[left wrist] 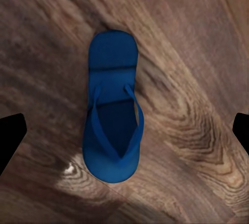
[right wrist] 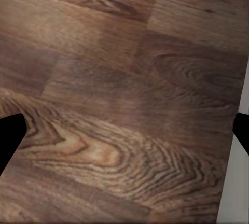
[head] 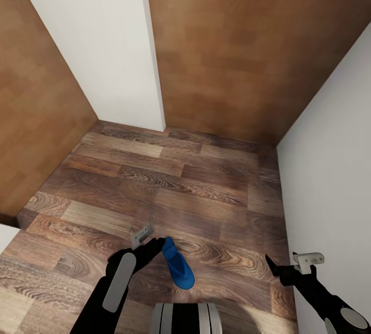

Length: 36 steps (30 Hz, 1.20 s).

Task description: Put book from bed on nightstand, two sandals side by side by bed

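Left end effector [head: 154,245], fingers spread wide and holding nothing, hovers over one blue sandal [left wrist: 113,107] lying flat on the plank floor [head: 206,190]; a good grasp likely means descending centred and pinching across the narrow sole; right end effector [head: 281,267] also empty.

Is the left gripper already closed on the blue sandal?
No: in the left wrist view the sandal lies flat on the wood floor, with the left gripper fingers spread wide apart, clear of it.
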Available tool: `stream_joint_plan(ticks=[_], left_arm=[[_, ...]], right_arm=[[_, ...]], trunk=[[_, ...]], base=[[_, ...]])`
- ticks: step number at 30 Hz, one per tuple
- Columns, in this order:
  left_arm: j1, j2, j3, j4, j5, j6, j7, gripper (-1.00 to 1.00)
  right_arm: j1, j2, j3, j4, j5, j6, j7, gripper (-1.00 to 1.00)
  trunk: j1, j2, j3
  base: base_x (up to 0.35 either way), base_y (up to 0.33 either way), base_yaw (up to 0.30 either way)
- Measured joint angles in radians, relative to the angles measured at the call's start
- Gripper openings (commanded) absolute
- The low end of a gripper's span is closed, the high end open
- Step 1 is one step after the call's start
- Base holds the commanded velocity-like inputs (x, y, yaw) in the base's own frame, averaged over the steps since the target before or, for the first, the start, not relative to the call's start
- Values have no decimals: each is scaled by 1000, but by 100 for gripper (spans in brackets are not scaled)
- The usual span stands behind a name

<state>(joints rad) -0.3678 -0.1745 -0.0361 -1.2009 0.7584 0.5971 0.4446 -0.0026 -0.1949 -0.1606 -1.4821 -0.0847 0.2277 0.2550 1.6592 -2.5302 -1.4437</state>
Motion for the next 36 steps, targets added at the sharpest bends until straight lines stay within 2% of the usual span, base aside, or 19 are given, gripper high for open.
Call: stream_joint_plan(ticks=[16, 27, 29, 31, 36], left_arm=[[0, 0, -2, 1, 0, 2, -3, 100], [0, 0, -13, 2, 1, 4, -5, 100], [0, 0, -35, 3, 1, 5, -6, 100], [0, 0, -93, 4, 2, 4, -5, 100], [0, 0, -167, 5, 3, 1, -5, 100]], right_arm=[[0, 0, -1, 0, 0, 0, 0, 100], [0, 0, 0, 0, 0, 0, 0, 100], [0, 0, 0, 0, 0, 0, 0, 100], [0, 0, 0, 0, 0, 0, 0, 100], [0, 0, 0, 0, 0, 0, 0, 100]], trunk=[[7, -4, -62], [7, -4, -62], [7, -4, -62], [7, -4, -62], [7, -4, -62]], base=[[0, 0, 0], [0, 0, 0], [0, 0, 0], [0, 0, 0], [0, 0, 0]])
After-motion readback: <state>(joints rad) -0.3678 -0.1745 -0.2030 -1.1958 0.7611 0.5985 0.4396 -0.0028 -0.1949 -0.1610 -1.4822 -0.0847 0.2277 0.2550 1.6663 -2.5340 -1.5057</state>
